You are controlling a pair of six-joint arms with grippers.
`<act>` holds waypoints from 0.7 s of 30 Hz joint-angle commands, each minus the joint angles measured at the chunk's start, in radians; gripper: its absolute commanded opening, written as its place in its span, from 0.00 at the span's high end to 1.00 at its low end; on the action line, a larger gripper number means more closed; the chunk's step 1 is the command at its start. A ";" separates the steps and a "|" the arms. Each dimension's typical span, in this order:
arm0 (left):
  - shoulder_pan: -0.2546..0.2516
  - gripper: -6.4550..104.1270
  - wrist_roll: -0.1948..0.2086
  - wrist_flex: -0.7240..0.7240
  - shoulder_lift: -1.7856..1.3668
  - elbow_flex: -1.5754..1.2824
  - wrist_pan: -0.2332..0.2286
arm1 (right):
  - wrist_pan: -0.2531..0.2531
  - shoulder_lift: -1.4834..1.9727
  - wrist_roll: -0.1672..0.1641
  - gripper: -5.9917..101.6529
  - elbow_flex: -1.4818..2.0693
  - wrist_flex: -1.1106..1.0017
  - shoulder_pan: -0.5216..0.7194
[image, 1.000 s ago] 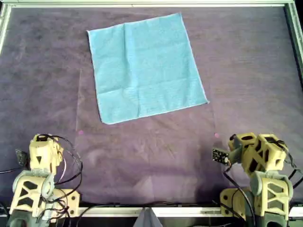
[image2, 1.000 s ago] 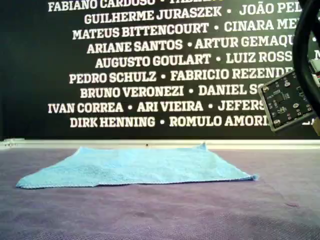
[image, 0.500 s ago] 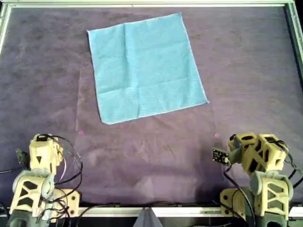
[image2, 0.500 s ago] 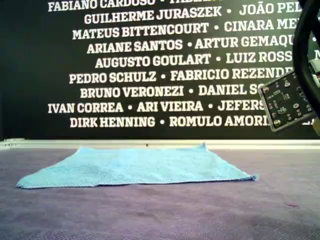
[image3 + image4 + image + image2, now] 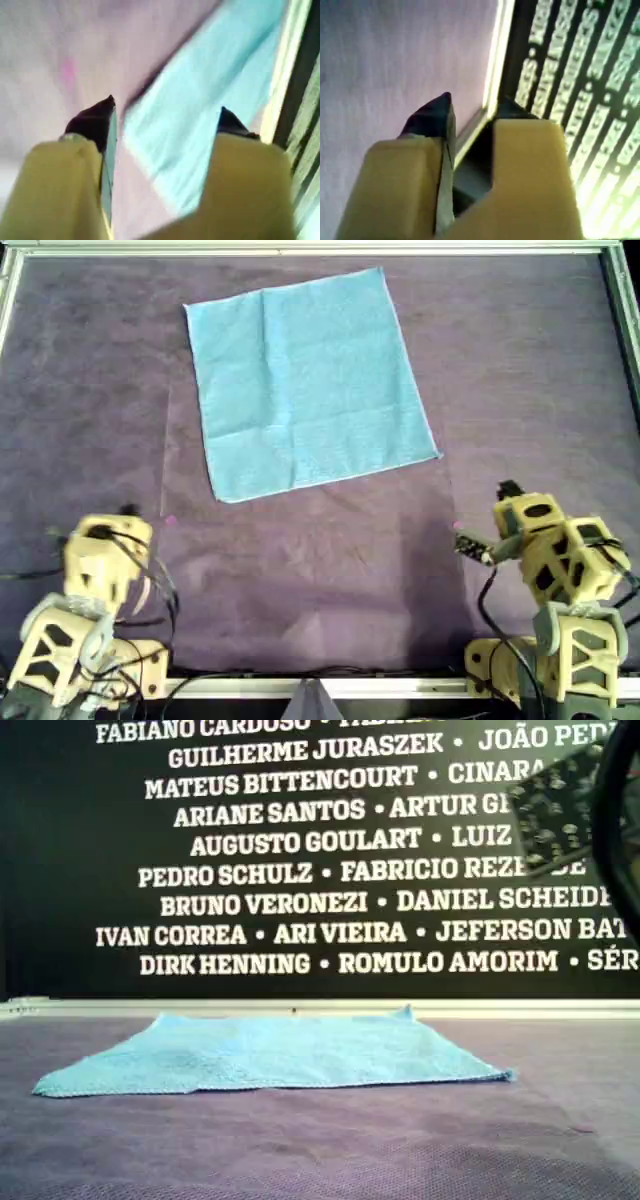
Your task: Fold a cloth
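Our cloth (image 5: pixel 308 385) lies flat on the desk (image 5: pixel 520 360), well apart from both hands. First hand (image 5: pixel 165 112) released, cloth at its twelve o'clock; second hand (image 5: pixel 472 105) released, empty.

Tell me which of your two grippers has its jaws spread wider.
My first gripper: its jaws stand well apart, with the blue cloth showing between them. My second gripper shows only a narrow gap.
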State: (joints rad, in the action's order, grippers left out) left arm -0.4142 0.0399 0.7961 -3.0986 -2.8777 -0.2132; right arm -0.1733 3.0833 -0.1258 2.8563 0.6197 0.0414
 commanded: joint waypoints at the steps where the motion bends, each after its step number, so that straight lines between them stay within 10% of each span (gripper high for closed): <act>1: -0.097 0.29 0.005 -0.020 -0.006 0.063 0.000 | -0.008 0.038 0.006 0.48 -0.067 -0.048 -0.037; 11: -0.098 0.29 0.006 -0.020 0.075 0.089 0.002 | 0.006 -0.091 0.009 0.44 -0.089 -0.048 -0.232; 21: -0.112 0.28 0.040 -0.020 0.862 0.572 0.005 | -0.011 -0.721 0.009 0.44 -0.488 -0.049 -0.244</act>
State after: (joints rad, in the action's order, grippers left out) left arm -0.5062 0.0706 0.7961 -2.4544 -2.5111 -0.2132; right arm -0.1779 2.4452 -0.1212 2.5433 0.6167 -0.1948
